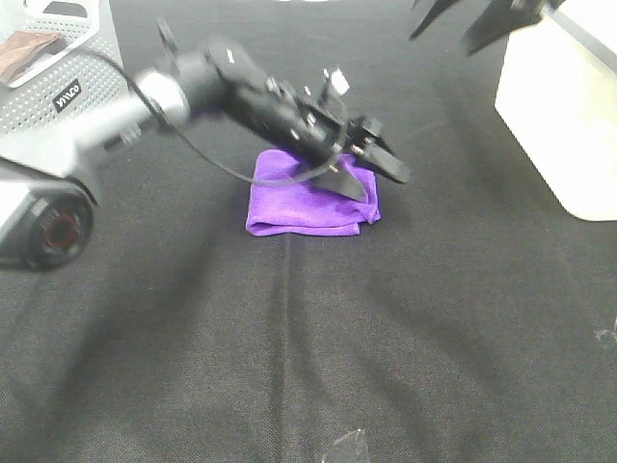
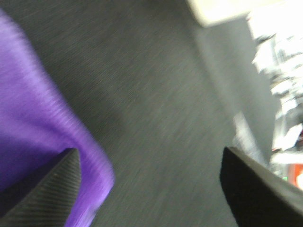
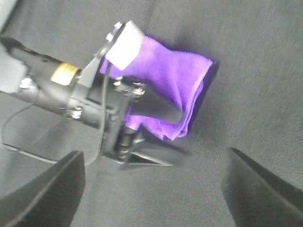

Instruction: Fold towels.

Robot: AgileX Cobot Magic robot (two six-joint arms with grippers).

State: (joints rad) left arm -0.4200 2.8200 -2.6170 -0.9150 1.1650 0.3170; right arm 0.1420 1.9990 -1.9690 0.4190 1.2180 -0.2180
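1. The purple towel [image 1: 310, 201] lies already folded into a compact pad near the middle of the black worktop [image 1: 318, 347], its long axis running across the exterior view, with the doubled folded edge along the near side.
2. The left claw [image 1: 371, 172] hangs over the towel's right-hand end, its fingers spread wide and holding nothing. In the left wrist view one fingertip [image 2: 47, 189] sits over the purple cloth and the other over bare black fabric, so the claw straddles the towel's edge.
3. The right claw [image 1: 463, 24] is raised at the far side of the worktop, well apart from the towel. Its fingers are wide apart and empty, and its wrist view looks down on the left arm and the cloth.
4. The left arm is by far the nearer, so I judge any further fold or tidy-up falls to it.
5. The worktop cloth is dark and matte with faint creases. A cream box [image 1: 564, 116] stands at the right, and a perforated grey basket [image 1: 58, 77] sits at the far left.
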